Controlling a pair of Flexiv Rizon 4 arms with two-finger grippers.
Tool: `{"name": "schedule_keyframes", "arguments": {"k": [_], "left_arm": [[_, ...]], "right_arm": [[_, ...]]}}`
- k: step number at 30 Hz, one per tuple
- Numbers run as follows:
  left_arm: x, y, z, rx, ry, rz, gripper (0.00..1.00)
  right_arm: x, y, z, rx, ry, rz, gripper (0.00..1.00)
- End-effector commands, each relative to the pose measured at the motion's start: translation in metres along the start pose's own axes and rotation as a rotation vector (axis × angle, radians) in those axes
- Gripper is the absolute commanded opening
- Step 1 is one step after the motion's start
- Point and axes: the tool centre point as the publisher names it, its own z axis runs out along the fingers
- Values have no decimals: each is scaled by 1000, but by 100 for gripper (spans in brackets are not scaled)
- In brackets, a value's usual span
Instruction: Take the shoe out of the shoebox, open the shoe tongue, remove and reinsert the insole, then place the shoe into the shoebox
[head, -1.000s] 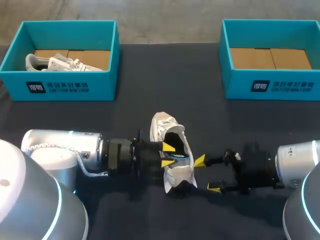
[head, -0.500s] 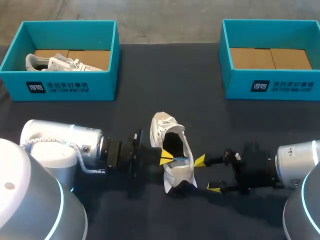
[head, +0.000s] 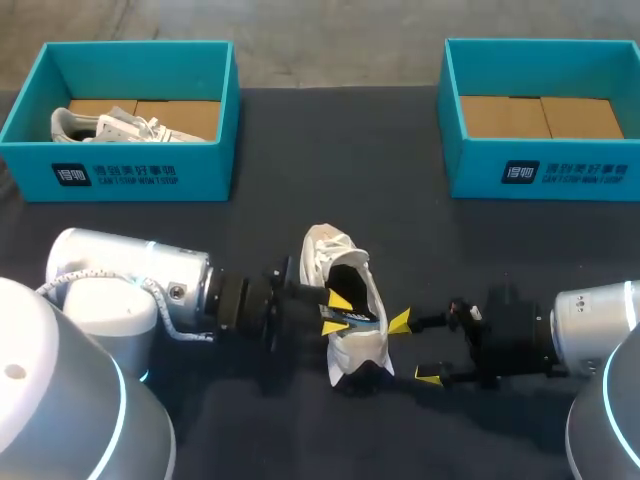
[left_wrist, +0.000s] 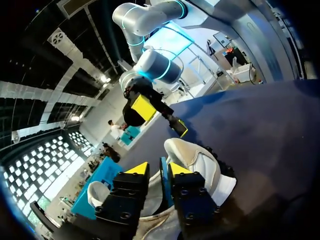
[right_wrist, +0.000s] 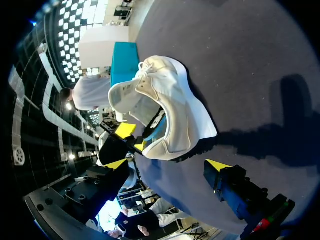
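Note:
A white shoe (head: 345, 290) lies on the dark table at the middle, with its mouth facing up. From the left, my left gripper (head: 337, 312) reaches into that mouth. It is open, and the thin blue edge of the insole (left_wrist: 163, 175) stands between its yellow tips, clear of one of them. Just right of the shoe's heel, my right gripper (head: 415, 350) is wide open and holds nothing. The right wrist view has the shoe (right_wrist: 175, 105) ahead of that gripper (right_wrist: 167, 167), with blue insole (right_wrist: 157, 125) showing inside.
A teal shoebox (head: 130, 175) at the back left holds another white shoe (head: 115, 125). At the back right a second teal shoebox (head: 540, 170) shows only its cardboard floor. Dark table stretches between the boxes and the shoe.
My left gripper shut its tips together inside the shoe half a second ago and has opened again. The shoe and my right arm have stayed put.

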Motion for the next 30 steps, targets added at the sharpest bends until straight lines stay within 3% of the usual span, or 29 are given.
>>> {"name": "schedule_keyframes", "arguments": {"k": [1, 6, 11, 17, 24, 29, 30], "left_arm": [[-1, -11, -11, -2, 17, 5, 62], [-3, -17, -16, 0, 53, 4, 53], [-9, -16, -20, -9, 90, 23, 49], [-27, -15, -26, -38, 199, 73, 45], [-40, -12, -24, -105, 389, 149, 40], [-35, -9, -26, -134, 526, 170, 25], [-34, -10, -26, -139, 551, 172, 17]], "right_arm": [[2, -1, 1, -2, -9, 1, 100], [2, -1, 1, -2, -9, 1, 100], [2, -1, 1, -2, -9, 1, 100], [3, 0, 0, -2, -8, -2, 100], [-1, 9, -22, -30, -29, -16, 100], [-5, 13, -42, -42, -61, -24, 100], [-5, 13, -46, -43, -63, -26, 100]]}}
